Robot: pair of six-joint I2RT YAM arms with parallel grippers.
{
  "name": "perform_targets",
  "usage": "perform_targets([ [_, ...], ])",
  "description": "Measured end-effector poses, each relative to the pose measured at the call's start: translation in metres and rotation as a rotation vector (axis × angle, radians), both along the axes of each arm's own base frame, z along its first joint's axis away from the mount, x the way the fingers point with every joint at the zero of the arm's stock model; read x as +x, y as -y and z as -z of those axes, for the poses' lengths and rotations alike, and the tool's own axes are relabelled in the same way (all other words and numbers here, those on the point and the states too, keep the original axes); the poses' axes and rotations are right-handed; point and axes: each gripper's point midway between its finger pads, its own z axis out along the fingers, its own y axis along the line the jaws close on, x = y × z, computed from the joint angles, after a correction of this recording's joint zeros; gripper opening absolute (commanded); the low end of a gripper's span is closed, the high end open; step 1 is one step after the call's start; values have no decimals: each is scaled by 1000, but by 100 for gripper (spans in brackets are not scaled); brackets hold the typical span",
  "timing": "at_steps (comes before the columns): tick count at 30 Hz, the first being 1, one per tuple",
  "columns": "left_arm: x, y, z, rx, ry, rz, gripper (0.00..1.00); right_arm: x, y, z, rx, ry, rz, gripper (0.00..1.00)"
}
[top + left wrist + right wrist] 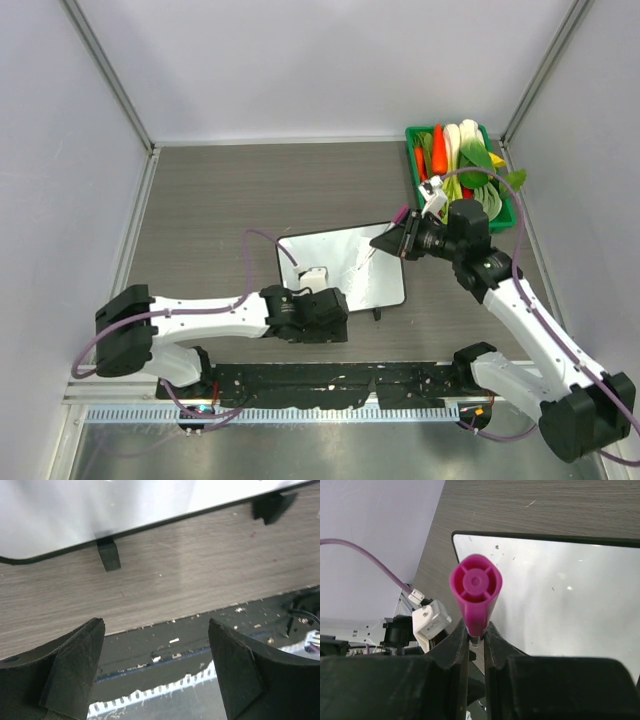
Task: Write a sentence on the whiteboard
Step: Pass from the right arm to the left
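- Right gripper (476,630) clamped on magenta marker (475,587); left gripper (156,627) jaws wide apart, holding nothing.
- Whiteboard (340,250) shows no legible writing: steady it, keep tip pressure light.

The top view looks down from above and behind both arm bases, far enough off to take in the whole worktop (220,200). The left wrist view sits low and close behind the left tool (156,630), facing the footed edge of the whiteboard (75,510). The right wrist view looks along the right tool (475,635), past the pink marker (475,587), onto the whiteboard, which all three views share.
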Motion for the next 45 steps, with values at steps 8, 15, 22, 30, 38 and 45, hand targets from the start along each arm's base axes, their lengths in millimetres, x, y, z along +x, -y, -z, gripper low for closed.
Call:
perform_targets([
  [8,-9,-6,-43,-83,110,33,88,-45,14,-33,47,134,-17,1],
  [15,2,-23,-85,-193,230,-5,89,-79,24,1,22,84,-37,1],
  [22,9,-41,-120,-301,325,-9,97,-93,29,25,11,49,-38,1],
  [30,6,-26,-140,-444,423,127,100,-88,25,32,51,46,-29,2],
  [38,52,-3,-166,-582,473,169,98,-78,10,35,170,11,-44,1],
  [45,82,25,-134,-630,361,268,92,-67,-1,36,217,-13,-81,2],
])
